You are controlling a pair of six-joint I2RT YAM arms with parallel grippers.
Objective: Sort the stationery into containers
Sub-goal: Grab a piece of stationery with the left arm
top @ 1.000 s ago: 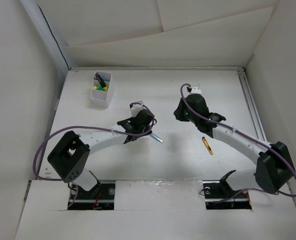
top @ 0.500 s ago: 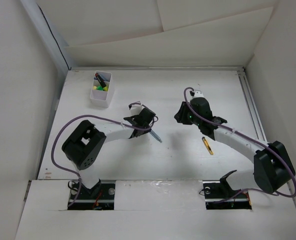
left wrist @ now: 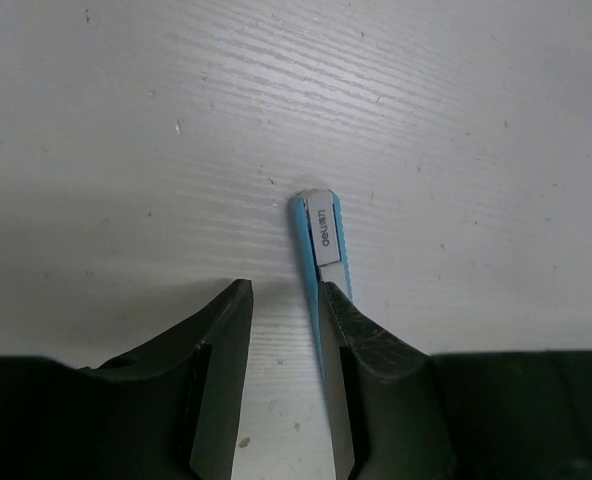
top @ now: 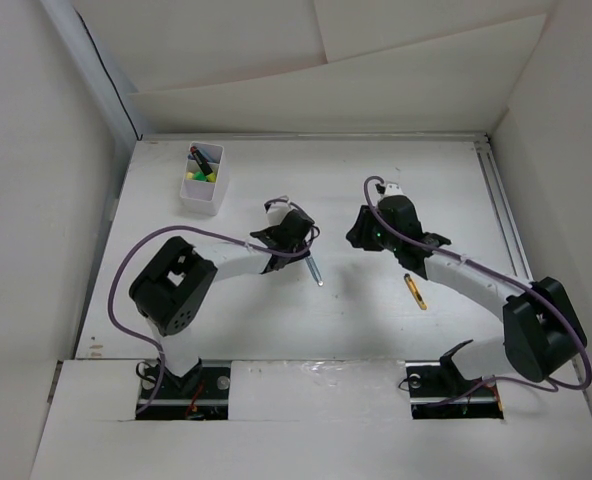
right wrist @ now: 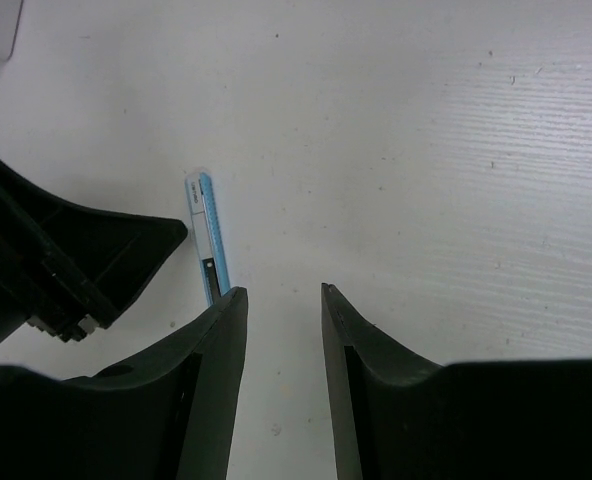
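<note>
Left claw [left wrist: 286,300]: narrow gap, bare table between the fingers, nothing clamped. The light blue pen [left wrist: 321,240] lies flat on the table [top: 456,180]. Its lower end runs under and along the inner edge of the right-hand finger [left wrist: 361,350] in the left wrist view, touching it, and its labelled end sticks out toward the top of the frame. In the top view that pen is just right of centre and pokes out below the left claw, nearly vertical in the picture.

Right claw [right wrist: 281,300]: also a narrow gap, only table between the fingers, holding nothing. In the right wrist view the blue pen shows just left of its left finger [right wrist: 221,370], and the other claw's black body fills the left edge. In the top view the right claw sits right of centre, near the left claw but apart from it.

A yellow-and-black pen [top: 414,290] lies loose on the table in the right-centre of the top view, beside the right arm's forearm.

The white box [top: 202,200] sits in the upper left of the top view, well apart from both claws. A few pieces, black, green and yellow, fill its upper end, but which compartment cannot be told.
</note>
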